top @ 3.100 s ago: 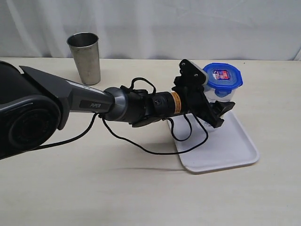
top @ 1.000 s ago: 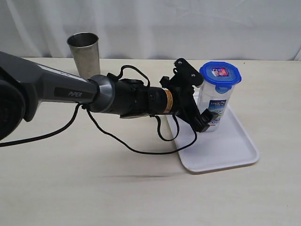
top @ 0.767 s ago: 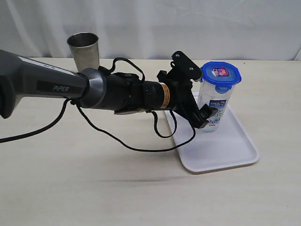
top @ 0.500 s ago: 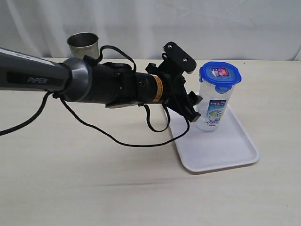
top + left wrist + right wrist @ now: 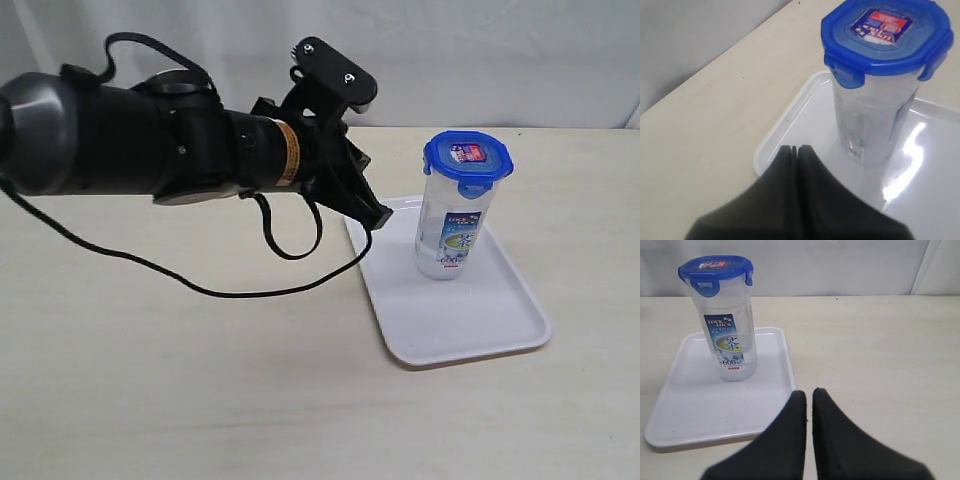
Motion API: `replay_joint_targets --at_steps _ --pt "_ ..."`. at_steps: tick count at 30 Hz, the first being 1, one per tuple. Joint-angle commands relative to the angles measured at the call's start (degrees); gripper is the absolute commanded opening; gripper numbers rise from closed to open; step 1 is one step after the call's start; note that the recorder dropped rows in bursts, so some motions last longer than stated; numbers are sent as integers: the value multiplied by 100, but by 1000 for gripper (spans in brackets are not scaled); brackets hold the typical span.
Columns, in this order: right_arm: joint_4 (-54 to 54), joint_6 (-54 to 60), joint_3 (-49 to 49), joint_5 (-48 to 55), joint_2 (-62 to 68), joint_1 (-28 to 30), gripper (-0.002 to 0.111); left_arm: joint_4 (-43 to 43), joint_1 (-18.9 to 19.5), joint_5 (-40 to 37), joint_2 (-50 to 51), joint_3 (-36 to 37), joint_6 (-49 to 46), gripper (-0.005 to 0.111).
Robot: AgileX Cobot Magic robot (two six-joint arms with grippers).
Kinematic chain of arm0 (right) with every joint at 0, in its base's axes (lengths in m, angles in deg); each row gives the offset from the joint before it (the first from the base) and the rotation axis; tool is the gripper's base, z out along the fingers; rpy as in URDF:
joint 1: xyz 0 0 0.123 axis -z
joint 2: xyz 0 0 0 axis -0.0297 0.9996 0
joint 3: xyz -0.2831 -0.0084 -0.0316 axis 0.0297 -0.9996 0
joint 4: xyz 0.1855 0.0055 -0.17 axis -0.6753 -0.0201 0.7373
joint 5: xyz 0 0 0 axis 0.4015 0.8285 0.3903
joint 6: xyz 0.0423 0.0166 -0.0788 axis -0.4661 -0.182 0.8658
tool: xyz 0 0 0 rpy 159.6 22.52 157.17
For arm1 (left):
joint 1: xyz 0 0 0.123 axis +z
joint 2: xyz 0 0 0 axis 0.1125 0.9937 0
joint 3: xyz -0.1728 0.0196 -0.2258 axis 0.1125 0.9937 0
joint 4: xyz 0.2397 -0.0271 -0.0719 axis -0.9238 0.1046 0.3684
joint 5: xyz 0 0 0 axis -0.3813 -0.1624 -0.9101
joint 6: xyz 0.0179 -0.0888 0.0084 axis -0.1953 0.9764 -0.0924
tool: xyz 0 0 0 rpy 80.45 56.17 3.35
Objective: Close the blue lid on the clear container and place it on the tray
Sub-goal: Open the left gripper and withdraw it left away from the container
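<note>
The clear container (image 5: 451,225) stands upright on the white tray (image 5: 470,310), capped by the blue lid (image 5: 467,155) with its red-and-white sticker. The left wrist view shows the blue lid (image 5: 887,35) on the clear container (image 5: 875,120) over the tray (image 5: 790,130). My left gripper (image 5: 383,215) is shut and empty, raised above the tray's left edge, apart from the container; its tips (image 5: 796,149) meet. The right wrist view shows the container (image 5: 730,335), the lid (image 5: 715,267) and the tray (image 5: 700,410), with my right gripper (image 5: 809,392) shut and empty over the bare table. The right arm is out of the exterior view.
A black cable (image 5: 200,285) hangs from the left arm and trails over the table. White curtains (image 5: 480,50) close off the back. The steel cup is hidden behind the left arm.
My left gripper has let go of the container, shut its jaws and drawn back up and to the left. The container stays upright on the tray.
</note>
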Motion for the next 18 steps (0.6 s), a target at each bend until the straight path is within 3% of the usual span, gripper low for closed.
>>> replay_joint_targets --at_steps 1,18 --pt "-25 -6 -13 -71 -26 23 4 56 -7 100 -662 445 64 0" --pt "-25 -6 -13 -71 -26 23 4 572 -7 43 -3897 2547 203 0"
